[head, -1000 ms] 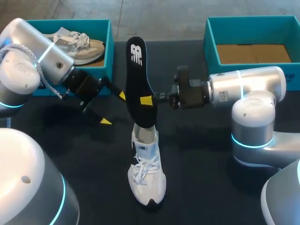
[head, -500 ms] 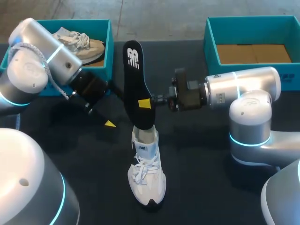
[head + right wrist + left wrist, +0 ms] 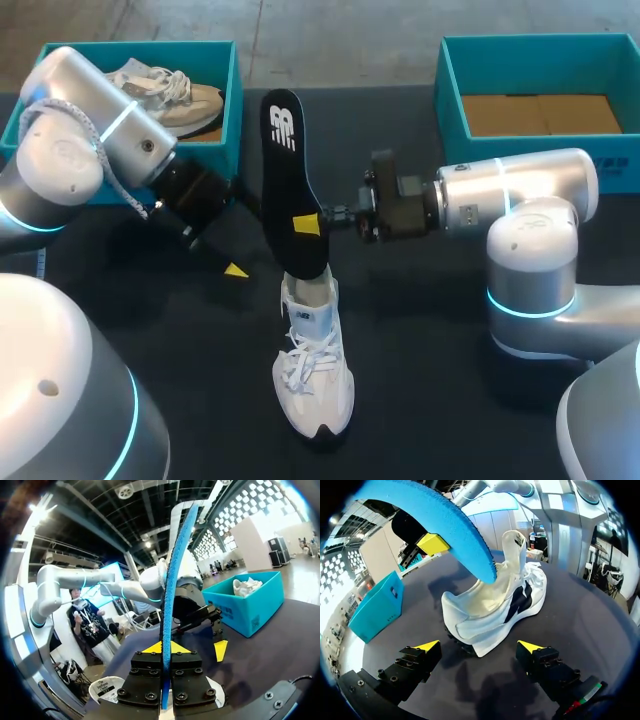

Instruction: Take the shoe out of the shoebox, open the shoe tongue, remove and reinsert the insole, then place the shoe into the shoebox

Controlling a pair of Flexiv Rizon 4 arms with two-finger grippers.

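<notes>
Shoe's out & insole's out: right gripper [image 3: 309, 222] clamps the black-topped, blue-bottomed foam insole [image 3: 292, 180], lower end at the mouth of the white lace-up sneaker [image 3: 313, 365] mid-table, left gripper [image 3: 479, 645] spread apart near its heel, so reinsert + boxing remain, w/ room toward the teal cardboard shoebox [image 3: 540, 48] at right.

A black table [image 3: 430, 400] stretches from near to far, and at its far left corner sits a teal box [image 3: 233, 100] with a beige sneaker [image 3: 185, 105] inside (white laces bunched on top, its sole facing the near wall).
</notes>
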